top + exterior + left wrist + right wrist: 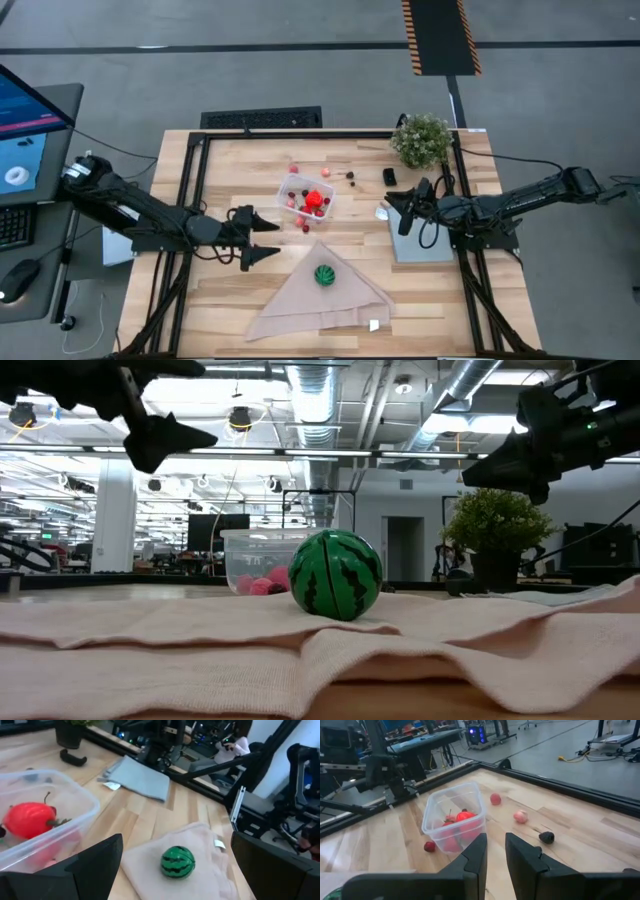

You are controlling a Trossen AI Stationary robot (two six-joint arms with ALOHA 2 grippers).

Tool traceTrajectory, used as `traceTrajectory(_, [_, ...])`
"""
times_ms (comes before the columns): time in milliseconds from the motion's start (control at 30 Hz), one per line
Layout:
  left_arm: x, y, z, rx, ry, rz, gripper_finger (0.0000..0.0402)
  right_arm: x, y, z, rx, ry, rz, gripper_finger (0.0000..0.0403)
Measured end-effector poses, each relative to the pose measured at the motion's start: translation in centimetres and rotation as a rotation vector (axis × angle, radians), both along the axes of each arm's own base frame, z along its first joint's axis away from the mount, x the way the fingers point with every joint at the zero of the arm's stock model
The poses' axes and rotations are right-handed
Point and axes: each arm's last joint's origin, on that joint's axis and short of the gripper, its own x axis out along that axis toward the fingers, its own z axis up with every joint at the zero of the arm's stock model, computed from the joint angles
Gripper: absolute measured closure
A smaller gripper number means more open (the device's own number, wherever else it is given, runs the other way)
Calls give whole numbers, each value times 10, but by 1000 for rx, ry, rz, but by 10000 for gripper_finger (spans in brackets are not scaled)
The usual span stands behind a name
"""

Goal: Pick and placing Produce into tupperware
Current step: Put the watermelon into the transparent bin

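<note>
From above, the left pincer (268, 238) is hovering wide open and empty beside the green striped ball (324, 274), which is sitting on the beige cloth (300, 305). At surface level the ball is looking hard, slick and light, so I'd be pinching across its middle. Right pincer (494, 851) is waiting nearly closed, empty, facing the tupperware (451, 800).

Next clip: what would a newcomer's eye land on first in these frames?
Probably the green striped watermelon ball sitting on the beige folded cloth at the table's front. Next, the small clear plastic tub at the table's middle, holding a bright red pepper-like piece, with small red and dark berries scattered around it. The left gripper hangs beside the tub with its jaws wide open.
</note>
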Motion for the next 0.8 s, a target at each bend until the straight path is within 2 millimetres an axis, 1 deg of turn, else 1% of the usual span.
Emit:
traceTrajectory(133, [-1, -7, -2, 24, 2, 18, 39, 0, -1, 1, 7, -13, -8, 310])
traceTrajectory(233, [-1, -12, -6, 31, 19, 15, 39, 1, 1, 1, 75, -41, 18, 310])
traceTrajectory(300, [2, -16, -11, 5, 29, 12, 39, 1, 3, 2, 92, -57, 27, 310])
traceTrajectory(467, [16, -25, -25, -76, 49, 19, 39, 1, 3, 2, 92, -58, 29, 310])
traceTrajectory(533, [24, -29, -27, -121, 54, 30, 39, 1, 3, 2, 93, -57, 29, 310])
traceTrajectory(633, [33, -34, -31, -138, 80, 40, 39, 1, 3, 2, 92, -56, 29, 310])
traceTrajectory(800, [47, -42, -25, -165, 66, 55, 39, 1, 3, 2, 91, -52, 29, 310])
